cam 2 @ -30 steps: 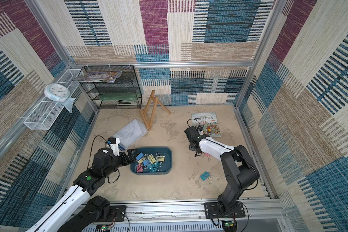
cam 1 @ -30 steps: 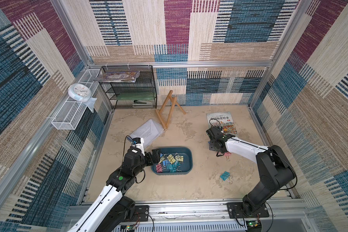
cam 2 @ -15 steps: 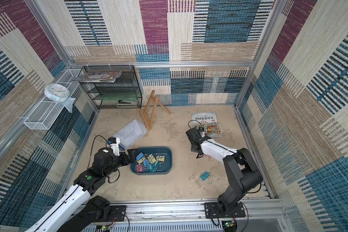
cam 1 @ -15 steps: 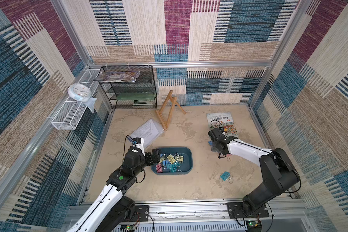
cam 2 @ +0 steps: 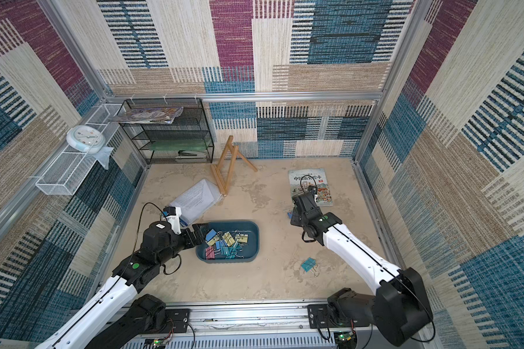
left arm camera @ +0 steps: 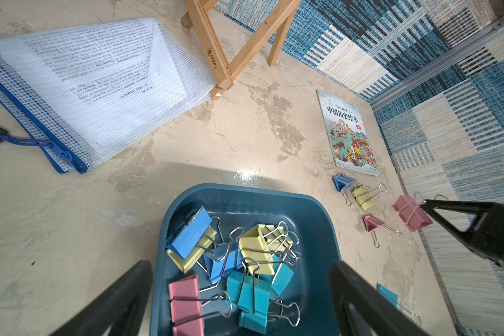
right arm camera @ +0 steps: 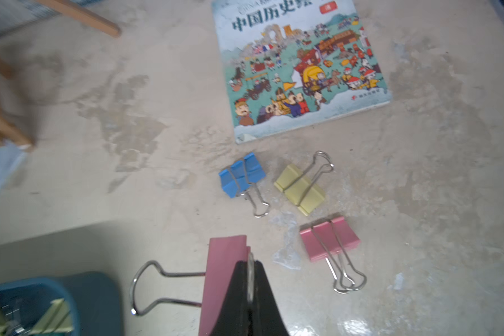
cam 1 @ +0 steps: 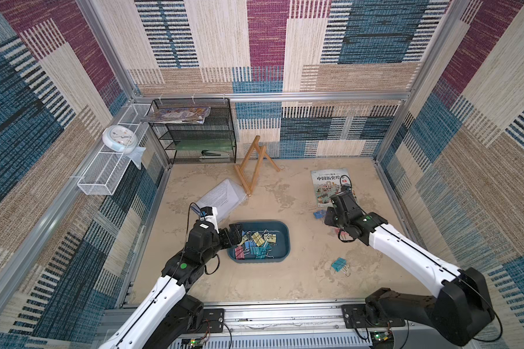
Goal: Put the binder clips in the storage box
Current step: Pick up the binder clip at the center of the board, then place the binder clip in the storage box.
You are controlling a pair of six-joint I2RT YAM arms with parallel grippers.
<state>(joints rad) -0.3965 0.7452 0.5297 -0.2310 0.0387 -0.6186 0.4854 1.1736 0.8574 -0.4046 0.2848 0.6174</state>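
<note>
Right gripper: clenched on pink binder clip, apart from storage box; narrow grip, clip could swivel, drop short. Left gripper: released, at box rim.

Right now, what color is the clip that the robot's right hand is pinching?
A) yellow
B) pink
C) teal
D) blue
B: in the right wrist view the right hand is shut on a pink clip, while the blue clip and yellow clip lie loose nearby.
</note>
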